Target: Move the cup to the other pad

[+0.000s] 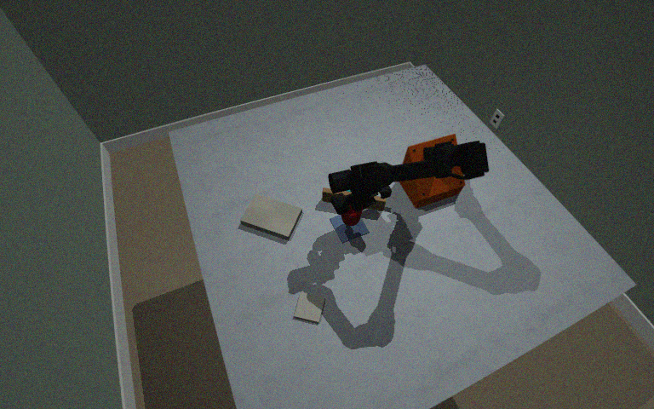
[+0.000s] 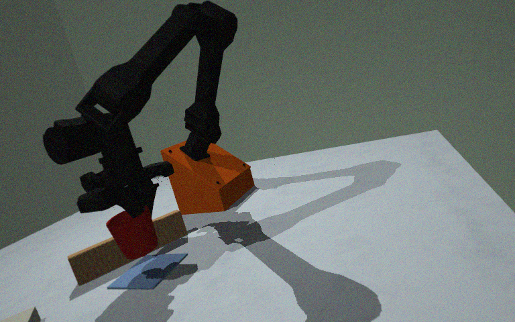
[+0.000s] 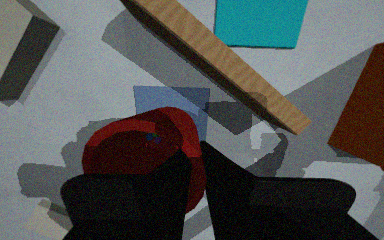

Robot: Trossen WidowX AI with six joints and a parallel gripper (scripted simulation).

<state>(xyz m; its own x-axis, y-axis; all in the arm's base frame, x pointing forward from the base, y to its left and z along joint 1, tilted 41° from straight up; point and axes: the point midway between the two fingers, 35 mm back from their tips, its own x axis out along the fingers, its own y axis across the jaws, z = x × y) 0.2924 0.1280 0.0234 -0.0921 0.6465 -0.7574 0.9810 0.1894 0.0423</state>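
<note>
Cup gripped at its rim, hanging clear above the blue pad.

We see the gripper (image 2: 133,204) clamped on the red cup's (image 2: 133,234) rim wall, one finger inside; cup tilts slightly, marbles (image 3: 152,137) barely visible inside. Blue pad (image 2: 151,271) lies just below, not touching. A wooden bar (image 2: 94,257) stands between it and the teal pad (image 3: 260,22); orange base (image 2: 206,182) close by, beige slab (image 1: 271,216) well apart.

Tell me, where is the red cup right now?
In the exterior view the red cup hangs at lower left, pinched by the gripper, lifted just above the blue pad in front of the wooden bar.
</note>
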